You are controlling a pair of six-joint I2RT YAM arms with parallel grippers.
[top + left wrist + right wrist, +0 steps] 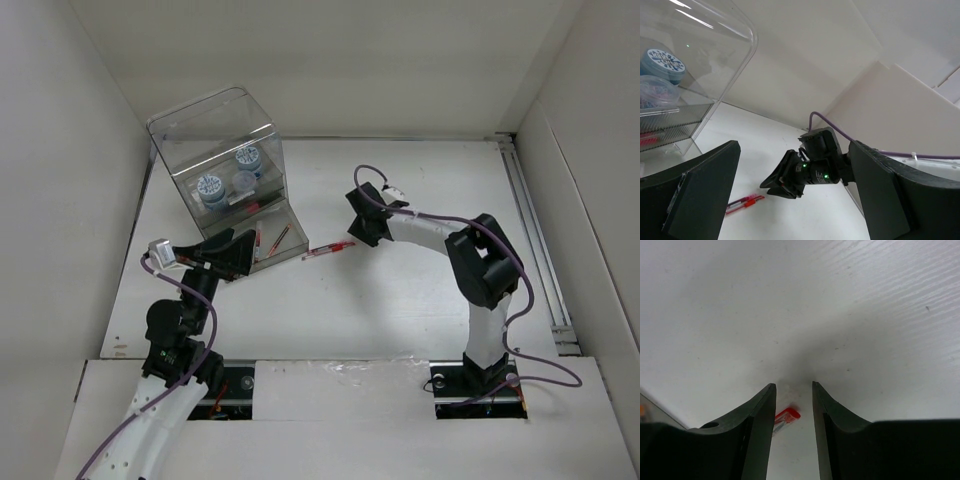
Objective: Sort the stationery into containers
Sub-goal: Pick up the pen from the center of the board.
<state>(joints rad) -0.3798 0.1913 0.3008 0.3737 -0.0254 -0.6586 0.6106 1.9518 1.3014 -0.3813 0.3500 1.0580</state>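
The right pincer (793, 385) stands partly apart with its tips down at the surface (865, 315), grasping nothing. The end of a red pen (786, 416) shows in the gap, close to the inner face of one finger, with bare surface between it and the other finger. Seen from above, this pincer (358, 228) sits just beside a pair of red pens (330, 250). It is at the end of the pair that lies farthest from the organiser box (215, 115). The pair lies on the surface a little out from the box's front corner.

The left pincer (795, 145) is released, its fingers (700, 190) spread wide with nothing between them. It hangs just in front of the box, by the shallow front drawers; whether it touches them cannot be told.

Inside the box, blue-and-white rolls (211, 190) sit on the upper shelves. Other red pens (258, 240) lie in the low front section. A purple cable (935, 156) runs along the right arm, well away from the box.
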